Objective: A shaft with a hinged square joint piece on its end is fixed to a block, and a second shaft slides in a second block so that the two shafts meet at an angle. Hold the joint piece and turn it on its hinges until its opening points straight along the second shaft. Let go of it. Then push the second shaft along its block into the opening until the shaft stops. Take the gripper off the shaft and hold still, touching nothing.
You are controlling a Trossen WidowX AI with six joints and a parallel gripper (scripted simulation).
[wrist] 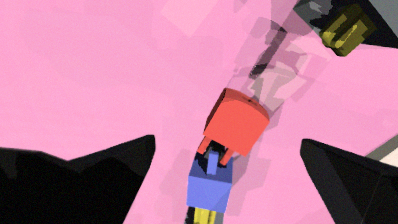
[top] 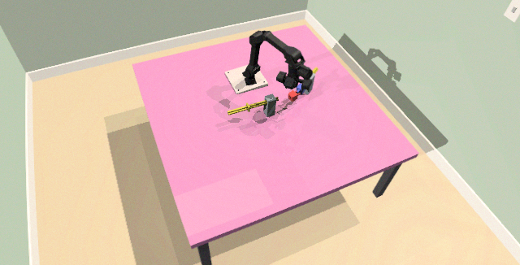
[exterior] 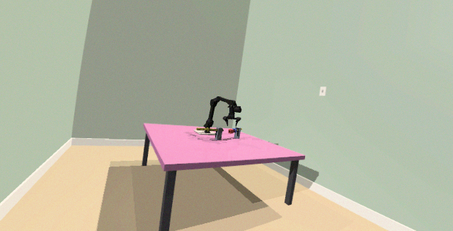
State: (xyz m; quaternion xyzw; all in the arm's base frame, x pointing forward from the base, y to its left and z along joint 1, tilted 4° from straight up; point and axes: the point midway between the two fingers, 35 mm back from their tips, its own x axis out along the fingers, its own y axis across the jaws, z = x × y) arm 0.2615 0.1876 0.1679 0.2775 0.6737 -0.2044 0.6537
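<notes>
My gripper (exterior: 232, 125) (wrist: 227, 144) is open and empty, above the joint, with its fingers apart on either side of it. The red joint piece (top: 292, 96) (exterior: 231, 131) (wrist: 237, 122) hangs on the blue yoke (top: 299, 89) (wrist: 209, 190) of the first shaft (top: 315, 70) (wrist: 205, 216), held by a grey block (exterior: 237, 134). In the wrist view it is turned up and right, roughly toward the second shaft (top: 240, 110) (exterior: 202, 129) (wrist: 345, 32); exact alignment cannot be told. That yellow shaft passes through the second block (top: 270, 106) (exterior: 219, 134), its tip apart from the red piece.
The pink table (top: 325, 147) (exterior: 226, 151) carries everything. The arm's white base plate (top: 232, 81) lies behind the second shaft. A small yellow collar (top: 248, 107) sits on that shaft, left of its block. The walls stand beyond the table.
</notes>
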